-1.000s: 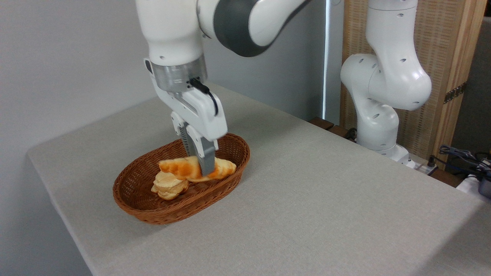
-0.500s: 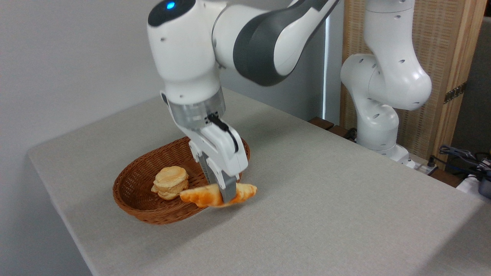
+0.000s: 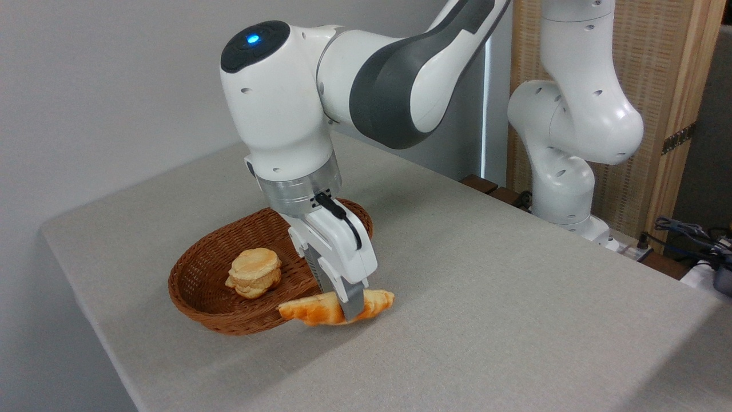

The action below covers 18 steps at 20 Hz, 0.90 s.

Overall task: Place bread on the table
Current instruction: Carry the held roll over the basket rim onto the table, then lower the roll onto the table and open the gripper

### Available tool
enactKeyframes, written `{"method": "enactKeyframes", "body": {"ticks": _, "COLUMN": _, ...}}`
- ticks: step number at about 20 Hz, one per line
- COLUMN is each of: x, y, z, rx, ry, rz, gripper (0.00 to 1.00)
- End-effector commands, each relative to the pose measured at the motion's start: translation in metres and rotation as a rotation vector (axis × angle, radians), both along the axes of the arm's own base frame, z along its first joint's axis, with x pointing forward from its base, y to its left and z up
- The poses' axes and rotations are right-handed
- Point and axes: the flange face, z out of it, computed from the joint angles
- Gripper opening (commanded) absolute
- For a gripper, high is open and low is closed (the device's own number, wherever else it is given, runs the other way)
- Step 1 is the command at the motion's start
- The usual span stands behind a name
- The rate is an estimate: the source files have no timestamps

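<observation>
Bread [image 3: 320, 309] middle hidden behind jaws; arm [image 3: 400, 68] upper links cut off at top edge.

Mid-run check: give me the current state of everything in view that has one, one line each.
gripper: shut on the bread, low beside the basket.
bread: held roughly level, outside the basket; whether it touches the table cannot be told.
bun: resting inside the basket, untouched.
basket: upright on the table, holding only the bun.
table: covered in cloth.
</observation>
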Motion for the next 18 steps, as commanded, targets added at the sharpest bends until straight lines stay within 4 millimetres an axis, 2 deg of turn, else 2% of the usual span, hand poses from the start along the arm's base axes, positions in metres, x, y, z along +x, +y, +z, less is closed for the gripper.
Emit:
{"method": "enactKeyframes", "body": {"ticks": 1, "x": 0.000, "y": 0.007, "z": 0.005, "rx": 0.008, "ry": -0.002, "rz": -0.016, "gripper": 1.00}}
{"method": "enactKeyframes", "body": {"ticks": 7, "x": 0.000, "y": 0.008, "z": 0.008, "rx": 0.007, "ry": -0.010, "rz": -0.013, "gripper": 1.00}}
{"method": "enactKeyframes", "body": {"ticks": 10, "x": 0.001, "y": 0.005, "z": 0.020, "rx": -0.002, "ry": -0.037, "rz": -0.011, "gripper": 1.00}}
{"method": "enactKeyframes", "body": {"ticks": 15, "x": 0.012, "y": -0.009, "z": 0.072, "rx": -0.040, "ry": -0.143, "rz": -0.011, "gripper": 1.00}}
{"method": "enactKeyframes", "body": {"ticks": 18, "x": 0.010, "y": -0.024, "z": 0.091, "rx": -0.042, "ry": -0.180, "rz": -0.038, "gripper": 1.00}}
